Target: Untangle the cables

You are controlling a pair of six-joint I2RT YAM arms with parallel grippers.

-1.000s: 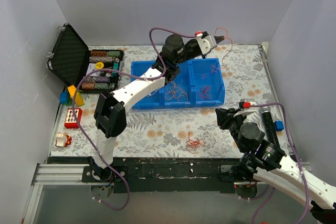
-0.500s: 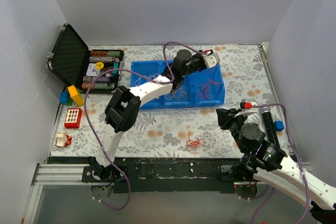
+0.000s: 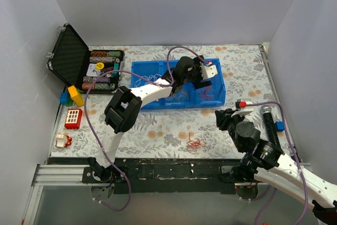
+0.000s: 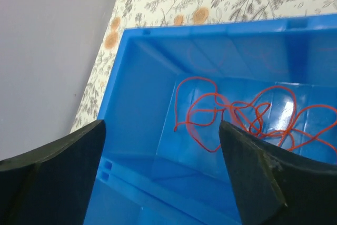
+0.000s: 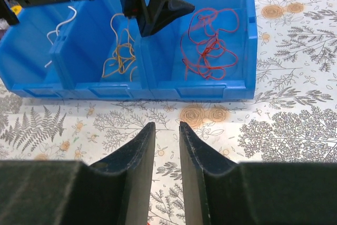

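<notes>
Left gripper (image 3: 206, 75) has swung back from beyond the far rim and now hangs over the right-hand compartment of the blue plastic three-compartment bin (image 3: 158, 103). The thin curly red cable (image 4: 237, 114) that trailed from it a second ago now lies on that compartment's floor. In the wrist view its fingers (image 4: 52, 172) are spread wide with nothing between them.

Judgement: one red cable is sorted and released. The orange-yellow curly cable (image 5: 120, 56) sits in the middle compartment and the white cable (image 5: 60, 25) in the left one.

A small loose red tangle (image 3: 196, 143) is on the floral tabletop near the front edge, apart from the bin and likely the next thing to sort. Right gripper (image 5: 167, 130) has barely moved. It hovers over the table in front of the bin, fingers close with a narrow slot between, holding nothing.

Hard to make out:
- The red loops run under the left gripper's right finger, so their end is cut off.
- One strand or several: cannot tell.
- The left arm covers part of the white cable from above.
- The table tangle is too small to read any knots.
</notes>
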